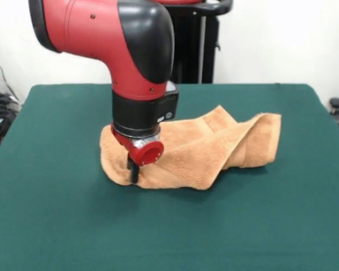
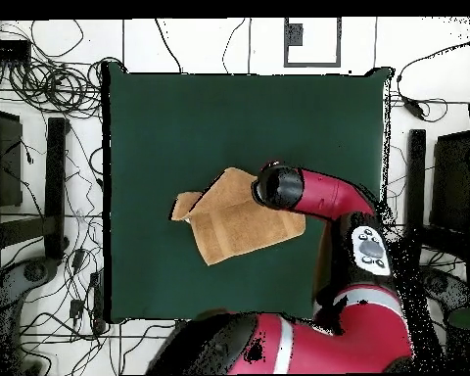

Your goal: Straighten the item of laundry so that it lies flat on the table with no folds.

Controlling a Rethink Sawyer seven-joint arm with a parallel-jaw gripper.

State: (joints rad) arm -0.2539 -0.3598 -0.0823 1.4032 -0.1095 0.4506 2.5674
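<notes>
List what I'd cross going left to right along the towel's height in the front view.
Bare table → gripper, down at the towel's left end → towel, bunched and folded, with its right end raised → bare table again.

White-walled room, cable-strewn floor

A plain white wall (image 1: 282, 39) stands behind, with a black stand (image 1: 195, 51) against it. From above, the pale tiled floor (image 2: 210, 44) shows dark seams and tangled black cables (image 2: 43, 78) on one side; dark equipment (image 2: 452, 176) sits on the other side, and a grey-framed square (image 2: 312, 41) lies near the top edge.
</notes>
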